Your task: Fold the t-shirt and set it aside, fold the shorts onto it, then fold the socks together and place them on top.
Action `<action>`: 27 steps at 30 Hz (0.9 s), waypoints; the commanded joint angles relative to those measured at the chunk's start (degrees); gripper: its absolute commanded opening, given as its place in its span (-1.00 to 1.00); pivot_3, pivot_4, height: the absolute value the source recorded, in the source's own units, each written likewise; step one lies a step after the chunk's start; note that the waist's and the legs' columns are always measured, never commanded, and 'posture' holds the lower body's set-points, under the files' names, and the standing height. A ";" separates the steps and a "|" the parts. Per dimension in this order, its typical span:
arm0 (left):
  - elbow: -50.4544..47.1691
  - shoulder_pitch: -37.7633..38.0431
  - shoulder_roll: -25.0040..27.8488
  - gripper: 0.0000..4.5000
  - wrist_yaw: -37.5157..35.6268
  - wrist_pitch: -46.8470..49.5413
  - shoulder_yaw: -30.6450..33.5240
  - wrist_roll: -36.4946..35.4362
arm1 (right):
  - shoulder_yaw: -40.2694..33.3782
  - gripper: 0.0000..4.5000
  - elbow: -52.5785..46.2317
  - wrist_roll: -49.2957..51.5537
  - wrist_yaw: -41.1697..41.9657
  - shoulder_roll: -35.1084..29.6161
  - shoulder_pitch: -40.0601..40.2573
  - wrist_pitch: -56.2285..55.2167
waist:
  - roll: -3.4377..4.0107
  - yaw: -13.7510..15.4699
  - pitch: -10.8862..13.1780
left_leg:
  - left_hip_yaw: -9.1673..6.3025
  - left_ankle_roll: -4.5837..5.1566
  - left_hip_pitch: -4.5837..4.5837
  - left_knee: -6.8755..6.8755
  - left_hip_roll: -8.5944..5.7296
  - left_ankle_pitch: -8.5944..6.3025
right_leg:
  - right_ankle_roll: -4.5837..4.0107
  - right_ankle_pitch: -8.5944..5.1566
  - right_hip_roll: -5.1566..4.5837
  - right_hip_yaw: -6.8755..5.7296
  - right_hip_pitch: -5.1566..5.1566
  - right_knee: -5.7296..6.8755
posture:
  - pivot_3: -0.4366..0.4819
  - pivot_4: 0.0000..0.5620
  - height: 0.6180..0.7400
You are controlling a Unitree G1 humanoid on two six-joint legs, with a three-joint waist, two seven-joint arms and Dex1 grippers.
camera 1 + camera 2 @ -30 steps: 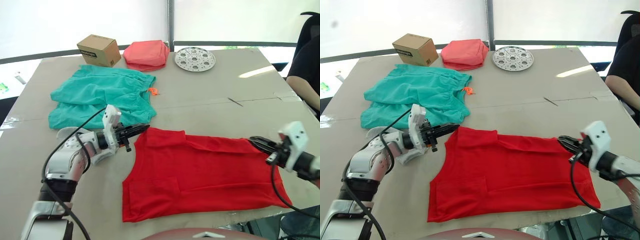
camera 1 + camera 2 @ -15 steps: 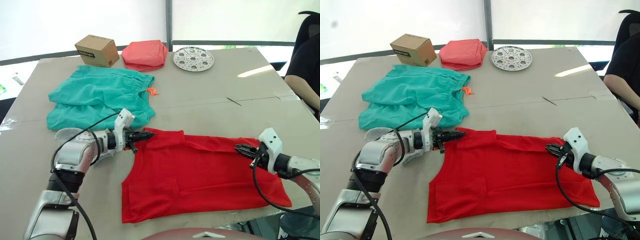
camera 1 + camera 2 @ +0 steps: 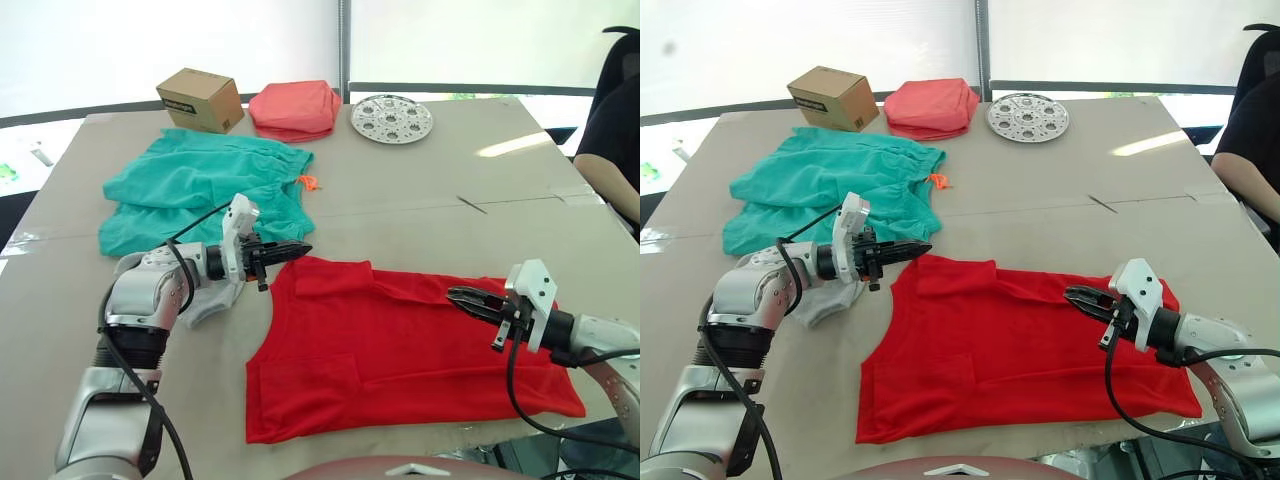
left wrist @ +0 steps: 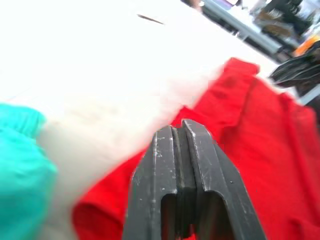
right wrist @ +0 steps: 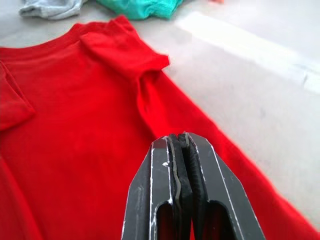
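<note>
A: What lies nearest on the surface [image 3: 420, 215]?
B: The t-shirt [image 3: 400, 350], bright red, spread flat at the near edge. Its long axis runs across, neck end toward the robot's left, hem toward the right, one short sleeve folded over its far edge.
A: And the tools?
B: The left tool [image 3: 298, 248] has its black fingers pressed together with nothing between them, tips above the shirt's far left corner. The right tool [image 3: 458, 295] is likewise pinched closed and empty, above the shirt's far right part.
A: Farther back?
B: Light grey socks [image 3: 825, 300] lie under the left forearm. Beyond them are the teal shorts [image 3: 200, 190], rumpled, orange drawstring end toward the middle. Along the far edge stand a cardboard box [image 3: 199, 99], a folded coral cloth [image 3: 294, 108] and a perforated metal disc [image 3: 391, 118].
</note>
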 commanded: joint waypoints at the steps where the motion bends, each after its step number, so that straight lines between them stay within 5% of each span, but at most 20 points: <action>1: 0.88 -0.21 0.32 -0.18 0.37 -8.50 -0.59 5.27 | -0.95 -1.00 -1.12 -0.44 -0.46 0.04 0.43 -1.69 | 0.01 -0.10 0.01 | 0.00 -0.01 -0.01 -0.01 0.00 0.01 | 0.00 0.00 0.00 0.00 -0.02 0.00 | -0.05 -0.47 1.00; 5: 2.65 0.73 1.62 0.68 -3.25 -12.44 -1.40 7.74 | -1.33 -1.00 -1.95 -0.30 -0.26 0.13 1.51 -2.65 | 0.01 -0.20 0.01 | 0.00 0.00 0.00 -0.05 0.01 0.00 | -0.02 0.00 -0.01 -0.01 -0.02 -0.03 | -0.05 -0.47 1.00; 14: 5.18 2.08 1.64 0.71 -7.30 -16.94 -3.41 11.30 | -0.77 -1.00 -4.92 -0.90 1.05 -0.04 3.61 -7.71 | 0.03 -0.17 0.02 | 0.01 0.00 0.03 -0.03 0.02 0.00 | 0.18 -0.11 -0.09 -0.03 -0.05 -0.02 | -0.05 -0.47 1.00; 22: 8.29 1.12 0.51 -0.89 -8.20 -19.86 -4.12 12.99 | -0.99 -1.00 -6.41 -1.14 1.18 -0.40 5.26 -9.27 | 0.03 -0.18 0.02 | 0.00 0.00 0.03 -0.03 0.03 0.00 | 0.01 0.00 -0.08 -0.04 -0.05 -0.02 | -0.05 -0.47 1.00; 27: 7.98 1.04 -0.50 -0.97 -8.54 -20.93 -2.65 11.37 | -0.92 -1.00 -5.78 -1.67 1.27 -0.38 5.86 -10.05 | 0.02 -0.16 0.02 | 0.00 0.00 0.02 -0.03 0.03 0.00 | 0.01 0.00 -0.09 -0.04 -0.05 -0.02 | -0.05 -0.47 1.00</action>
